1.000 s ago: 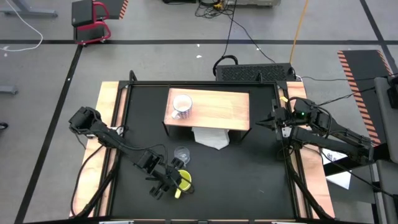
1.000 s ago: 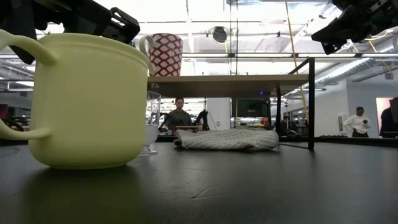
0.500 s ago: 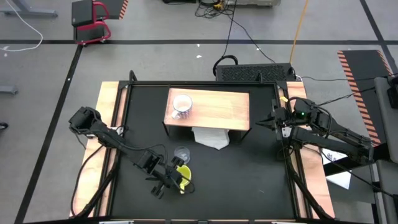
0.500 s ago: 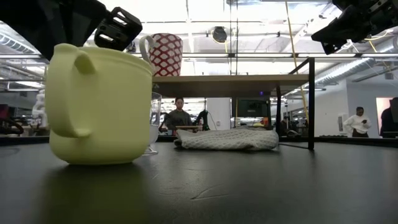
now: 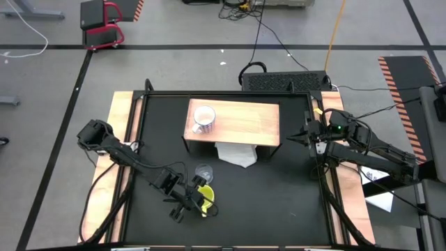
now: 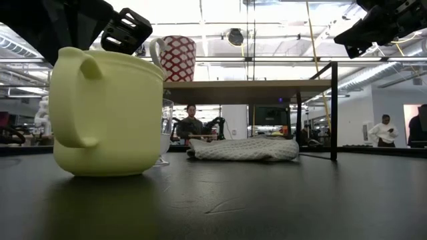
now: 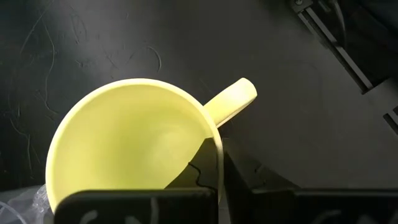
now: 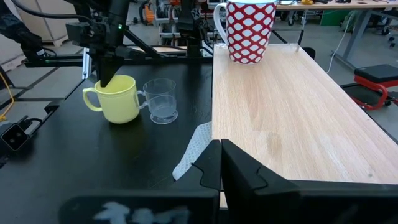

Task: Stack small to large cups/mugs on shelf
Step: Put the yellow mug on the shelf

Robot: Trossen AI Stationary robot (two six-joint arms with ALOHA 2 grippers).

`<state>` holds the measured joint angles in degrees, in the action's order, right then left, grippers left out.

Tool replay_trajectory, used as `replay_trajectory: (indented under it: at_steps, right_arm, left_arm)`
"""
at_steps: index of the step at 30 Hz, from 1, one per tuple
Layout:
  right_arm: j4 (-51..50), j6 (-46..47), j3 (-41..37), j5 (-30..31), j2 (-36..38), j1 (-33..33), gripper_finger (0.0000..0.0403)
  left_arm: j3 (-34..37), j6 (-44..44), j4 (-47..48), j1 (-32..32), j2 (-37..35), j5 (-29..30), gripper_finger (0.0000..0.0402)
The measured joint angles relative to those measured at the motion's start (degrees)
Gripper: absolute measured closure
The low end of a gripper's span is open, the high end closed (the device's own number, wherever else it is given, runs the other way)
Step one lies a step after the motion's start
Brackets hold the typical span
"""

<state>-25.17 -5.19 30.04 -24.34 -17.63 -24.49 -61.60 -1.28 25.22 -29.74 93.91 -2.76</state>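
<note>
While the left gripper [image 5: 197,201] pinched the empty yellow mug [image 5: 205,197] at lower centre, the right gripper [image 5: 296,137] stayed closed, holding nothing.

At the near left of the table, the left gripper [image 5: 197,200] has closed on the rim of the yellow mug [image 5: 205,199], its fingers having stood wide apart a second ago. The mug has turned and shifted with the grip: in the low view its handle [image 6: 81,100], earlier jutting out to the picture's left edge, now faces the camera, and the mug's body [image 6: 110,113] sits a little farther from the lens.
</note>
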Motion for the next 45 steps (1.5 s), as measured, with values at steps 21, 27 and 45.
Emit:
replay_trajectory:
  at_steps: [21,27,45]
  right_arm:
    - [-0.28,0.02,0.00,0.00,0.00,0.00,0.0403]
    - [-0.24,0.02,0.00,0.00,0.00,0.00,0.0403]
    - [-0.28,0.02,0.00,0.00,0.00,0.02,0.0403]
  left_arm:
    - [0.00,-2.73,0.23,-0.90,-0.13,1.98,0.0397]
    - [-1.10,-3.63,2.74,0.20,-0.17,2.25,0.0397]
    - [-14.02,-5.73,17.14,0.02,-0.22,2.91,0.0397]
